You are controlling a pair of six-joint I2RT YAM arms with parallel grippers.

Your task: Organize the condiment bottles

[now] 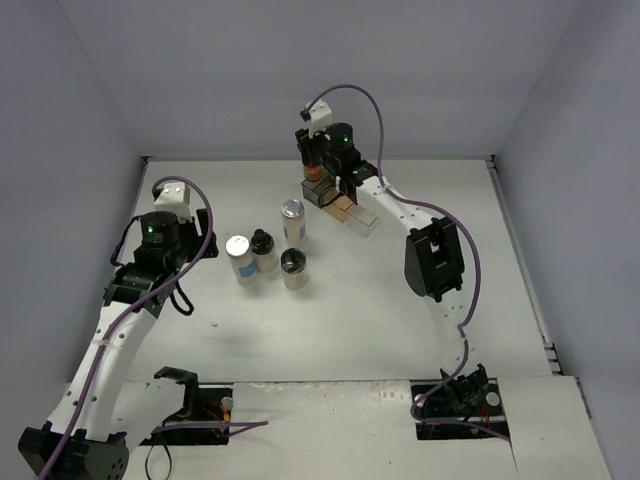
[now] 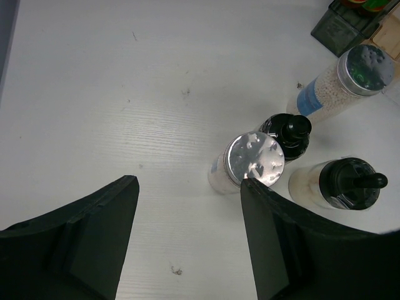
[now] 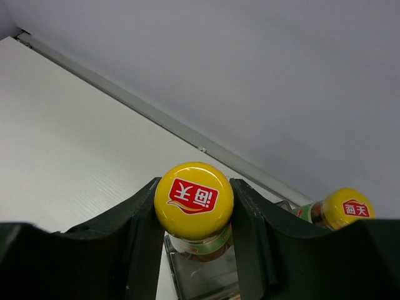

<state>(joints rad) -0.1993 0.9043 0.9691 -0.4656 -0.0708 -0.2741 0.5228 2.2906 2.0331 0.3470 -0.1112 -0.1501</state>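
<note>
My right gripper [image 3: 194, 185] is shut on the yellow cap of a dark sauce bottle [image 3: 194, 203], held upright over the smoky rack [image 1: 320, 192] at the back. A second yellow-capped sauce bottle [image 3: 341, 209] stands just to its right. The top view shows my right gripper [image 1: 312, 160] above the rack. Two silver-lidded shakers [image 1: 240, 258] [image 1: 293, 222] and two black-topped jars [image 1: 263, 250] [image 1: 294, 268] stand grouped mid-table. My left gripper [image 2: 187, 184] is open and empty. Its right finger is beside the near shaker [image 2: 253, 161], and it sits left of the group in the top view [image 1: 205, 243].
The rack's clear lower steps [image 1: 357, 214] extend toward the front right of its smoky block, whose corner shows in the left wrist view [image 2: 340, 28]. White walls enclose the table on three sides. Bare tabletop [image 2: 125, 94] lies left of the bottle group.
</note>
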